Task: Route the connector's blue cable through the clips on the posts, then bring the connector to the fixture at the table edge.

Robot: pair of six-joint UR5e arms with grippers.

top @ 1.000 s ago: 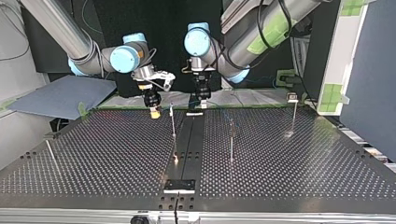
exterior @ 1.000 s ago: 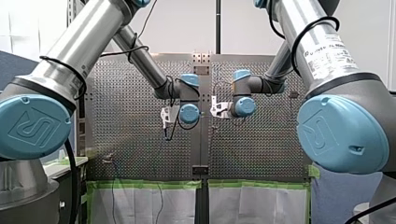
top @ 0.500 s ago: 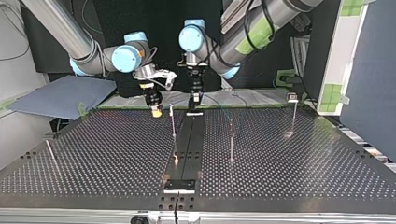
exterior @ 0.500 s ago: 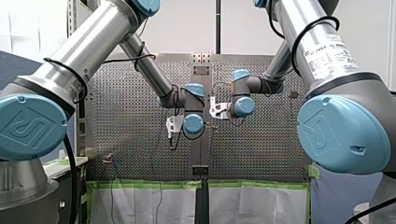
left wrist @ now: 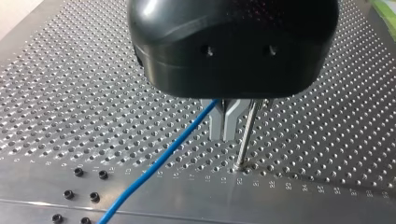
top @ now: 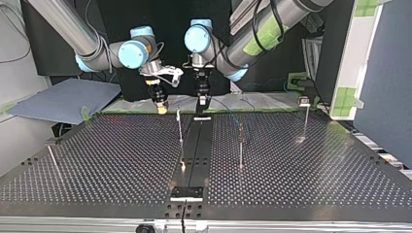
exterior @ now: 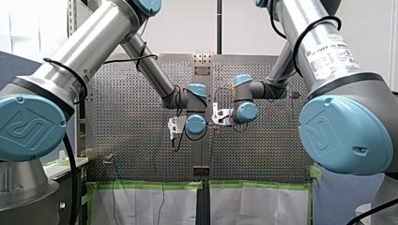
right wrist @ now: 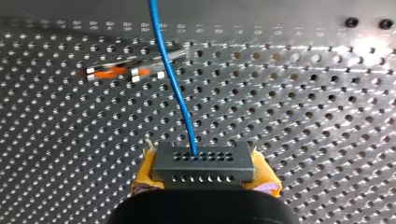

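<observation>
Connector (small grey block w/ two rows of holes) is pinched in the right pincer. Its yellow pads press on the block's two sides and hold it above the perforated tabletop, clear of the surface. The blue cable leaves the connector's upper row of holes and runs straight ahead of the pincer w/ a slight bend, then out of the right wrist view. Ahead and a bit to one side is a thin post w/ an orange-and-white clip. The cable crosses the post's bare end in this view, right beside the clip; can't tell whether they touch.

Left pincer has its metal fingers pressed together. They grip the blue cable up near their roots, and from there it slants down and away beside the pincer, out of the left wrist view. An upright post stands just beside the fingers, apart from them, its foot set in the tabletop.

Top view: both pincers point down, side by side and near each other but not touching — the left one a little ahead of the nearest post.
</observation>
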